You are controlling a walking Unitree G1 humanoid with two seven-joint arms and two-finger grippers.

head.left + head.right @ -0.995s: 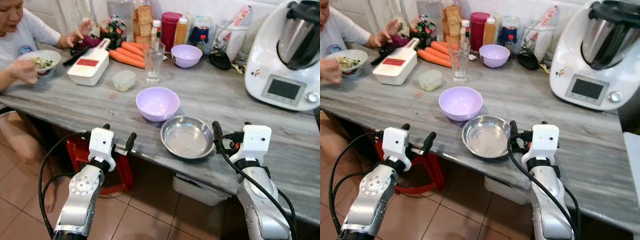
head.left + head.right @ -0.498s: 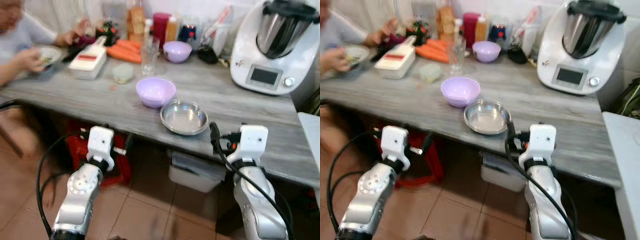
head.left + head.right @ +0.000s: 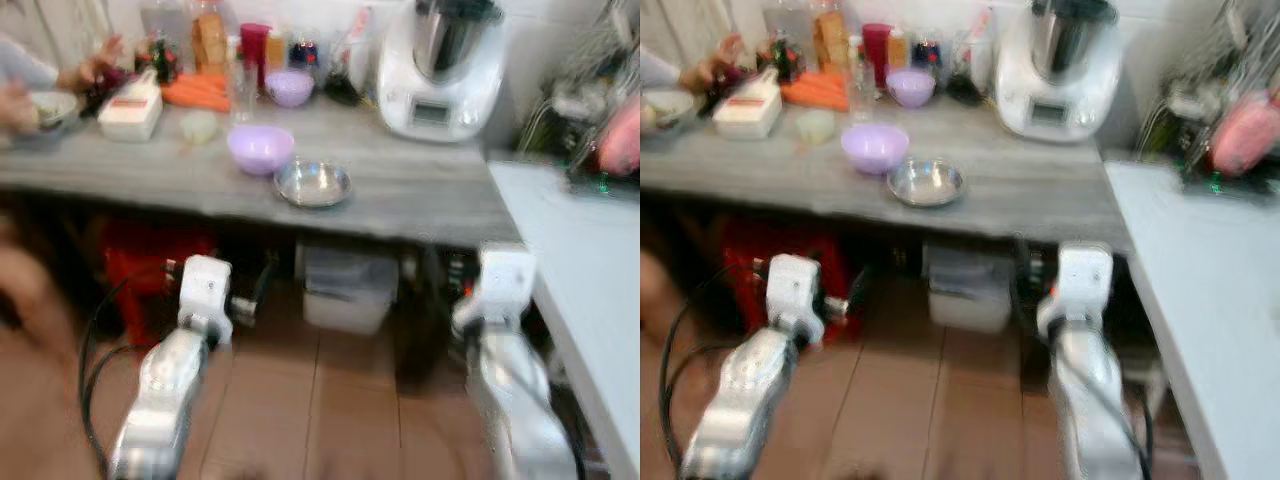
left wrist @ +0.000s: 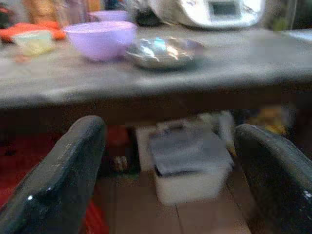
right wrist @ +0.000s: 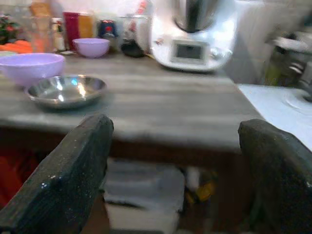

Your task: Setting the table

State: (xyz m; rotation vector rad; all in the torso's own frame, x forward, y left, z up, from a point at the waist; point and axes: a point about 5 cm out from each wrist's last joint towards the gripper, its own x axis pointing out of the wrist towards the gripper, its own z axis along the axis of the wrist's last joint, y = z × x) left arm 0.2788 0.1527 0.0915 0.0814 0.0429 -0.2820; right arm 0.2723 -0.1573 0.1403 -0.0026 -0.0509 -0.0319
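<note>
A steel bowl (image 3: 313, 184) sits near the front edge of the grey table (image 3: 420, 195), touching or nearly touching a purple bowl (image 3: 260, 149) on its left. A second purple bowl (image 3: 290, 87) stands further back among bottles. Both arms are held low in front of the table, below its top and well short of the bowls. My left gripper (image 4: 165, 161) is open with nothing between its fingers and faces the table's edge. My right gripper (image 5: 175, 161) is also open and empty. The eye views are blurred.
A white kitchen machine (image 3: 440, 65) stands at the table's back right. A white counter (image 3: 580, 260) runs along the right. Under the table are a plastic box (image 3: 345, 290) and a red stool (image 3: 150, 260). A person (image 3: 20, 80) sits at the far left, near carrots (image 3: 195, 92).
The whole view has pulled back from the table and swung right, so the camera moved. The bowls keep their places. Both grippers now sit below the table's edge, still open.
</note>
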